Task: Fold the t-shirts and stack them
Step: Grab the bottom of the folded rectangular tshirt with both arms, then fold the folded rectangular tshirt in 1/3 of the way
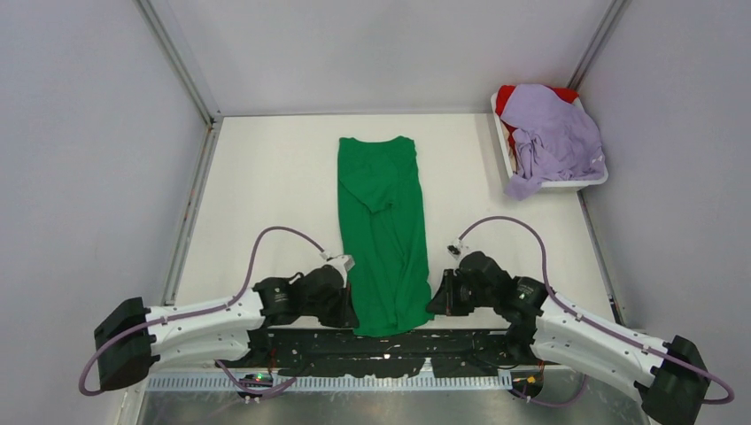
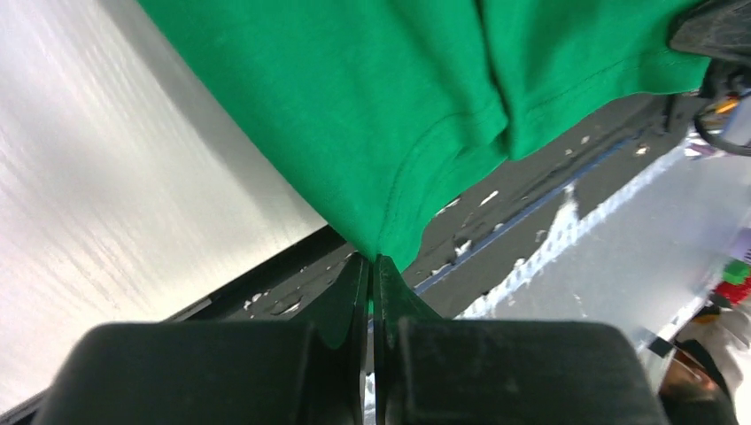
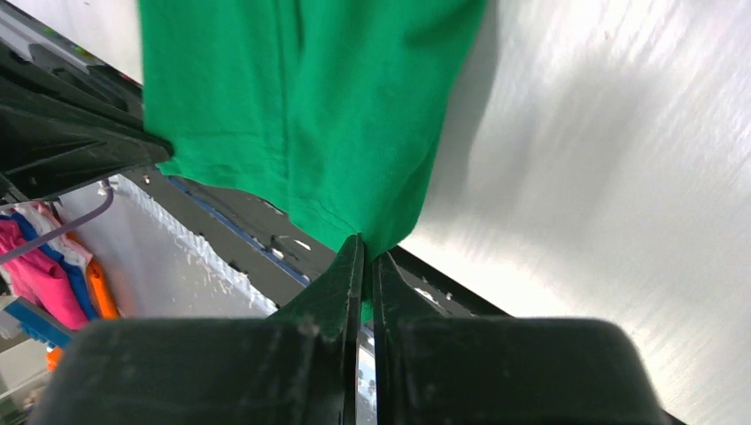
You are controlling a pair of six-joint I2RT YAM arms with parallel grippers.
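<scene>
The green t-shirt (image 1: 383, 230) lies folded into a long narrow strip down the middle of the table, its near hem at the front edge. My left gripper (image 1: 352, 317) is shut on the hem's near left corner, as the left wrist view (image 2: 373, 259) shows. My right gripper (image 1: 431, 305) is shut on the near right corner, as the right wrist view (image 3: 367, 241) shows. The lavender t-shirt (image 1: 556, 137) lies crumpled over the red t-shirt (image 1: 507, 96) in the white tray (image 1: 584, 182) at the far right.
Black patchy tape (image 1: 372, 347) runs along the table's near edge under the hem. Metal frame posts (image 1: 177, 53) stand at the back corners. Grey walls close in both sides.
</scene>
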